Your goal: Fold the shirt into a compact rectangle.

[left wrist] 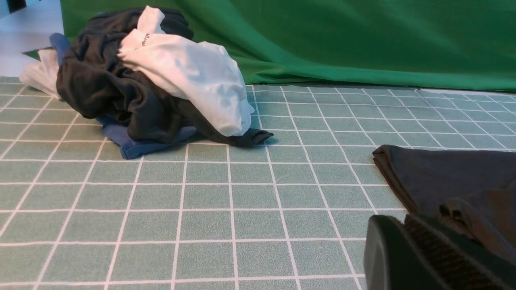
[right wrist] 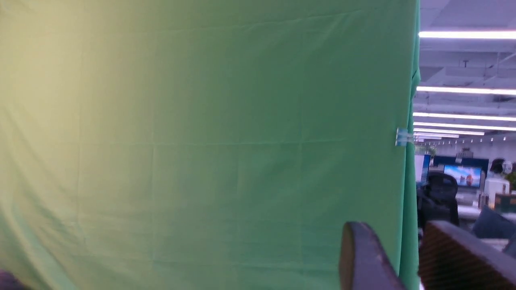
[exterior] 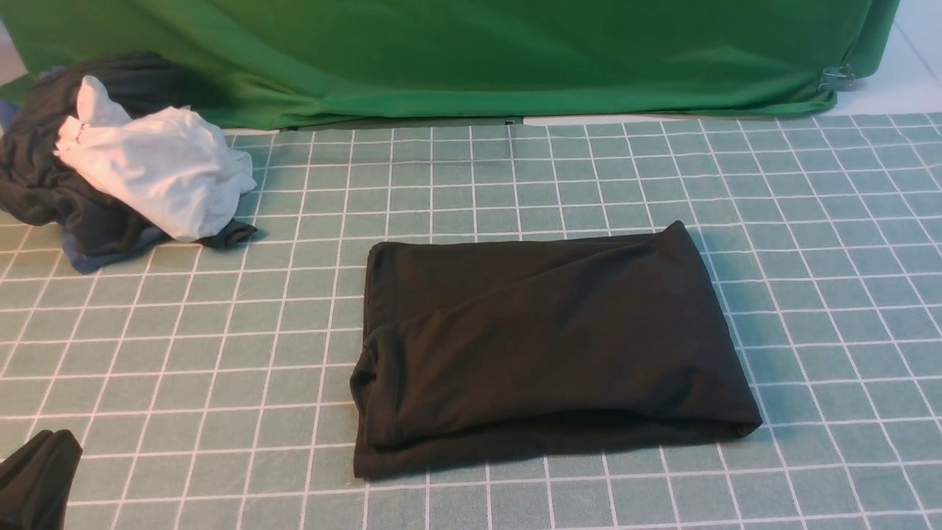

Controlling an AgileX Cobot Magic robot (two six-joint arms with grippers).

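The shirt [exterior: 544,338] lies folded into a dark brown-black rectangle in the middle of the checked cloth, with no print or label showing. Its far left corner also appears in the left wrist view [left wrist: 451,177]. My left gripper [exterior: 44,456] sits low at the near left corner of the table, well left of the shirt. Its fingers [left wrist: 405,219] are pressed together with nothing between them. My right gripper [right wrist: 397,225] is out of the front view. It points up at the green backdrop, its jaws apart and empty.
At the back left is a heap of clothes: a white garment [exterior: 154,169] on a dark grey one [exterior: 44,177] with a blue edge [exterior: 96,254]. A green backdrop [exterior: 471,59] closes the far side. The table wears a green checked cloth [exterior: 221,331].
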